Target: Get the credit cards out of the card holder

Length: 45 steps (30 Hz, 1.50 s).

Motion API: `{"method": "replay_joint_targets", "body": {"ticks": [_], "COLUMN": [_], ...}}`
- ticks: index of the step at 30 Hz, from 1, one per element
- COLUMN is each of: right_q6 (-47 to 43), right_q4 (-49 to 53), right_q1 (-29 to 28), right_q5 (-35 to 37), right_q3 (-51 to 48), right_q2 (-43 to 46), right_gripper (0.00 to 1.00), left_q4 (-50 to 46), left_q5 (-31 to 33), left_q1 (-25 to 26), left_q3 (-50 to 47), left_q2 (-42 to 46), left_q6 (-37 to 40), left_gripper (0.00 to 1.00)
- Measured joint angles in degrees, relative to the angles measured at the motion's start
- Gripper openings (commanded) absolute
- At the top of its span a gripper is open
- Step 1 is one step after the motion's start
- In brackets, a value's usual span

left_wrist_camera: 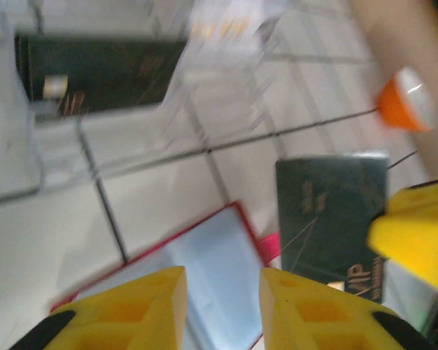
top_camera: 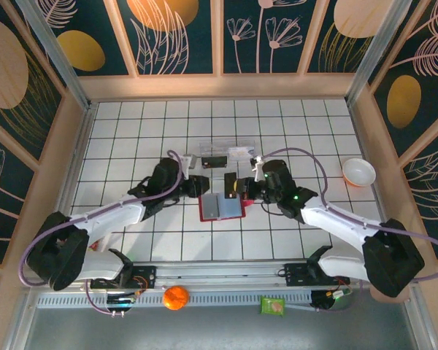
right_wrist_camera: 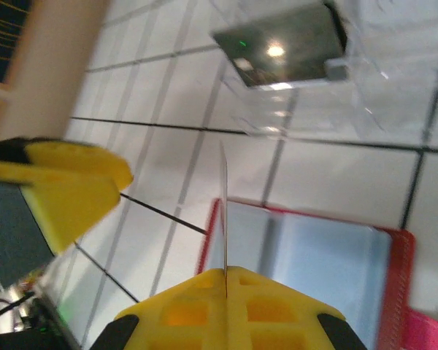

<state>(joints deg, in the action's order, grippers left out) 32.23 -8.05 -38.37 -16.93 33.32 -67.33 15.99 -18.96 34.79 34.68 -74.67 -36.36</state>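
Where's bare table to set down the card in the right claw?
Bare tiles: far left, beyond the left arm, and the near strip in front of the red wallet. Crowded: the centre, where clear tray, left claw and right claw bunch up. White bowl sits far right.

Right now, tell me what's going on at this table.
The right gripper is shut on a dark credit card and holds it on edge at the side of the open red card holder, which lies flat on the table. The left gripper hovers by the holder with its jaws apart and nothing between them. Another dark card lies in the clear tray behind.
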Motion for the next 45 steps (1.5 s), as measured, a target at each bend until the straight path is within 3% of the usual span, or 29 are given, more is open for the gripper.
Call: {"method": "replay_joint_targets", "body": {"ticks": [5, 10, 20, 25, 31, 43, 45], "right_q6": [0.9, 5.0, 11.4, 11.6, 11.7, 11.3, 11.0], "right_q4": [-10.3, -21.9, -38.1, -39.0, -39.8, -39.2, -38.3], "right_q1": [2.5, 3.8, 3.8, 3.4, 3.3, 2.6, 2.6], "right_q5": [-6.0, -11.3, -16.4, -16.6, -16.6, -15.9, -15.7], "right_q3": [-3.9, -7.1, -7.6, -7.6, -7.6, -5.8, -5.6], "right_q2": [3.5, 3.5, 1.5, 0.3, -0.8, -2.9, -3.0], "right_gripper": [0.0, 0.0, 0.0, 0.0, 0.0, 0.0, 0.09], "left_q4": [15.0, 25.3, 33.1, 34.9, 35.9, 34.8, 33.4], "left_q5": [-9.2, -15.6, -20.0, -21.2, -22.5, -22.6, -22.4], "left_q1": [-3.0, -3.0, -3.0, -3.0, -3.0, -3.3, -3.4], "left_q3": [-5.3, -7.8, -8.9, -8.9, -8.9, -8.7, -8.4], "left_q2": [2.0, 2.1, 2.1, 2.1, 2.1, 1.8, 1.8], "left_q6": [-6.3, -10.6, -15.0, -16.2, -16.9, -16.3, -15.6], "left_gripper": [0.54, 0.55, 0.37, 0.24, 0.23, 0.0, 0.0]}}
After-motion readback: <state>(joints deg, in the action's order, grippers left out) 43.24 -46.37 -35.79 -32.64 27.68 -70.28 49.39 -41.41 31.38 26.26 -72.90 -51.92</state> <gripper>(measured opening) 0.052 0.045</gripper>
